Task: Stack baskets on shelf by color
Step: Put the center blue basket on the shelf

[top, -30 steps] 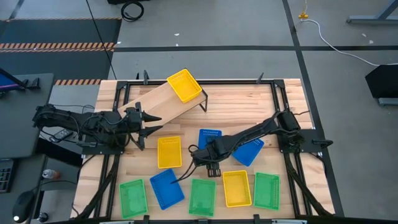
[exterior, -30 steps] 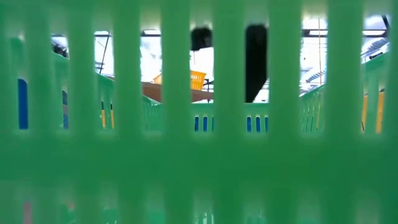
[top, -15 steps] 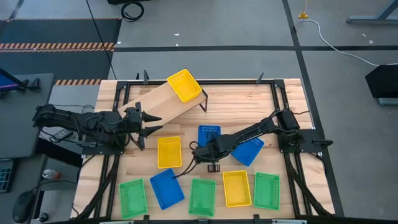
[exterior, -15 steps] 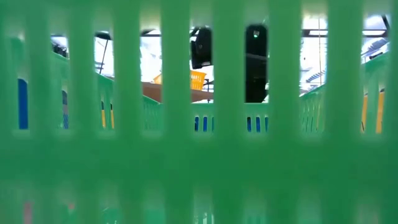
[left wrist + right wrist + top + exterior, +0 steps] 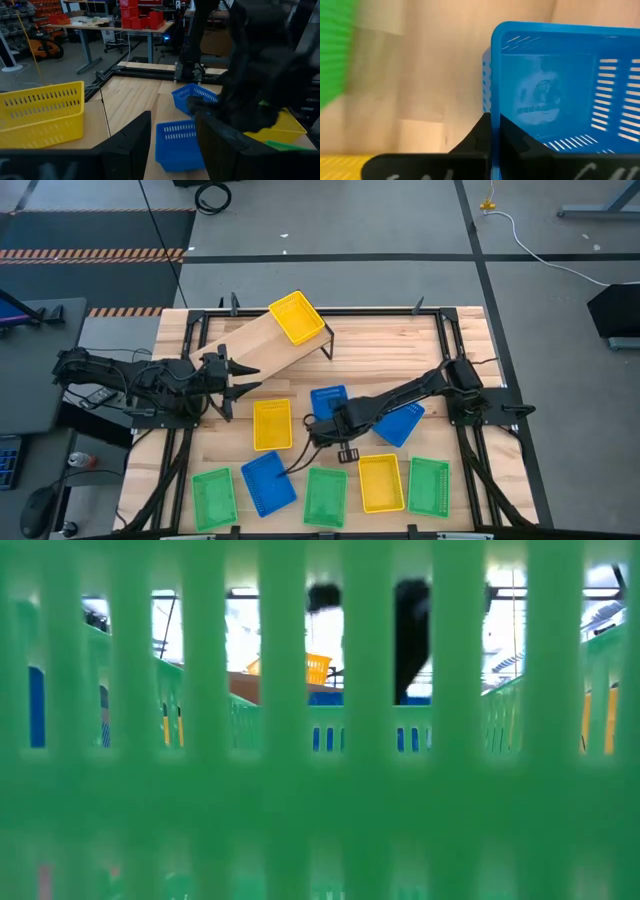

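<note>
The pale shelf stands at the table's far left with a yellow basket on its far end. My right gripper is shut on a blue basket at mid-table; this basket also shows in the left wrist view. My left gripper waits open at the left, next to the shelf. A second blue basket, a yellow one, and a near row of green, blue, green, yellow and green baskets lie flat on the table. My right gripper pinches the blue basket's wall at its near end, one finger inside the basket and one outside. The fingers come from above, pointing down. The basket sits open side up; whether its bottom is clear of the table I cannot tell.
A green basket's wall fills the low view; through its slots show the shelf's yellow basket and the right gripper. Black frame rails run along the table's edges. Bare wood lies at the far right.
My right gripper has stayed almost in place. The blue basket in its hold has shifted toward the table's left and turned slightly; it now shows through the slots in the low view.
</note>
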{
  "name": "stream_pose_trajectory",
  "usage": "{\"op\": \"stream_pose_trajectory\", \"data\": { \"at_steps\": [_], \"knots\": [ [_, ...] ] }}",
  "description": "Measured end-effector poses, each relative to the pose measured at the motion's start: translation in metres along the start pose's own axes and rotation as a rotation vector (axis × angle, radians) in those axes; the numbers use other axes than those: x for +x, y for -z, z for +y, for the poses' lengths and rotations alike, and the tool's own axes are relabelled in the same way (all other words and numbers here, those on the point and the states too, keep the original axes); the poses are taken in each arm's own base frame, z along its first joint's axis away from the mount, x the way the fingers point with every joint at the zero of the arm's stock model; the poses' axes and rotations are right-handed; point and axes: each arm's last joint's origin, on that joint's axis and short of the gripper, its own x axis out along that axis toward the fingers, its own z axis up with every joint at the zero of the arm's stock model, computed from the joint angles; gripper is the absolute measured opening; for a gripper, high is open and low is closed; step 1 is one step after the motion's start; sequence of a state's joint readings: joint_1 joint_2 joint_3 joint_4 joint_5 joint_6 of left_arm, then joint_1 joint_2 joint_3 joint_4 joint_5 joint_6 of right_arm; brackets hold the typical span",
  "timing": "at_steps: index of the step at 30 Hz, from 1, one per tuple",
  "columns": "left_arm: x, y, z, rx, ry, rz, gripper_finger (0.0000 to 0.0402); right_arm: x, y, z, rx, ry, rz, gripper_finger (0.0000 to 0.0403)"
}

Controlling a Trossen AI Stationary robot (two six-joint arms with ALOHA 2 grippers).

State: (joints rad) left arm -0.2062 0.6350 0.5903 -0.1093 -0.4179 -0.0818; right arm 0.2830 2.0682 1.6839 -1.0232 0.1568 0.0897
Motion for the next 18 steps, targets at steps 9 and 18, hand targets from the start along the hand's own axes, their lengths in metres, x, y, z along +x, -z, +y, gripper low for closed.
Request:
{"op": "stream_pose_trajectory", "data": {
  "at_steps": [9, 18],
  "knots": [
    [-0.001, -0.005, 0.0, -0.021, 0.006, -0.045, 0.016, -0.068, -0.03, 0.004, -0.273, 0.073, -0.197, 0.0012],
    [-0.016, -0.018, -0.009, -0.038, 0.108, -0.18, 0.0159, -0.105, -0.043, -0.031, -0.373, 0.227, -0.274, 0.0012]
  ]
}}
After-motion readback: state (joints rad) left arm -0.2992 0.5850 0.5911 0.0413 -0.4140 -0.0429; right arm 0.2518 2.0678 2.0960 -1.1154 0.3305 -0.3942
